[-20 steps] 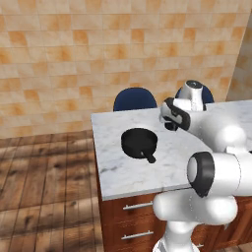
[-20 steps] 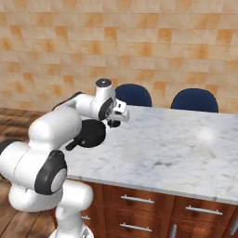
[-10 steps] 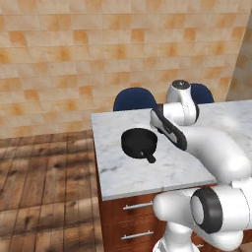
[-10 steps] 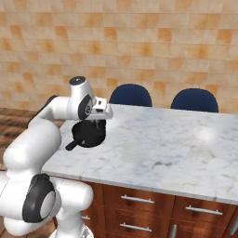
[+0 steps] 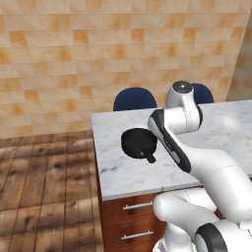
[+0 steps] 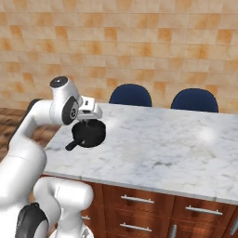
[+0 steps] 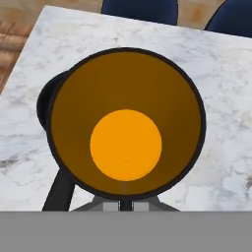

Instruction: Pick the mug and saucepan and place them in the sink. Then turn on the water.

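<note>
Pincer (image 6: 89, 120) closed on the mug (image 7: 126, 123), held above the saucepan (image 6: 89, 134). Saucepan resting near the left end of the marble counter (image 6: 158, 148), handle toward the front edge.

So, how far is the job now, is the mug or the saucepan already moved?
Nothing looks finished yet. In hand: the claw is shut on the mug, held above the saucepan, which sits on the marble counter. Left: put both in the sink, then turn on the water.

the mug (image 7: 126, 142) hides most of the saucepan (image 7: 47, 101) beneath it.
</note>
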Available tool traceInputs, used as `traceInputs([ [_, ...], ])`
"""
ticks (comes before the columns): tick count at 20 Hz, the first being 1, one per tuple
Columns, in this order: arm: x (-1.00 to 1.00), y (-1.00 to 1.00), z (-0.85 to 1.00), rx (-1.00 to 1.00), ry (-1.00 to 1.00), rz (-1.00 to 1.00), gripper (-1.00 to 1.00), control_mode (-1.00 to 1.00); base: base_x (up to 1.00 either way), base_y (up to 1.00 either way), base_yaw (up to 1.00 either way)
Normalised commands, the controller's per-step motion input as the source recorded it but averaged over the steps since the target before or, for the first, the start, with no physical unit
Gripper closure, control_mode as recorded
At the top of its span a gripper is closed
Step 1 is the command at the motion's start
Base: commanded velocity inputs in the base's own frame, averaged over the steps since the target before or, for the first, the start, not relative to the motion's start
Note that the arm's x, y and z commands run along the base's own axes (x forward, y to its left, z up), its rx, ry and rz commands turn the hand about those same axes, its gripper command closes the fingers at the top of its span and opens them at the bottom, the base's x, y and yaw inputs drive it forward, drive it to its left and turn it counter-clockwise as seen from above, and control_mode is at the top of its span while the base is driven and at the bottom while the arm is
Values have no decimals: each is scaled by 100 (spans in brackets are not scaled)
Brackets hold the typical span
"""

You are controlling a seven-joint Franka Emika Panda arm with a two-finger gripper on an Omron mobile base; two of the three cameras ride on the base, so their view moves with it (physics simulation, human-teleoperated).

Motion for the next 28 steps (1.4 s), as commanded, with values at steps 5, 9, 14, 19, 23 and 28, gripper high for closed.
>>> traceInputs([
  [5, -41, 0, 15, 4, -9, 0, 100, -100, 0, 0, 0],
  [9, -26, 11, 8, 7, -1, 0, 100, -100, 0, 0, 0],
  [14, -16, 7, 13, 7, -1, 0, 100, -100, 0, 0, 0],
  [19, 0, 0, 32, 2, 0, 0, 100, -100, 0, 0, 0],
  [23, 0, 0, 15, 0, 0, 0, 100, -100, 0, 0, 0],
  [28, -11, 0, 1, 0, -1, 0, 100, -100, 0, 0, 0],
])
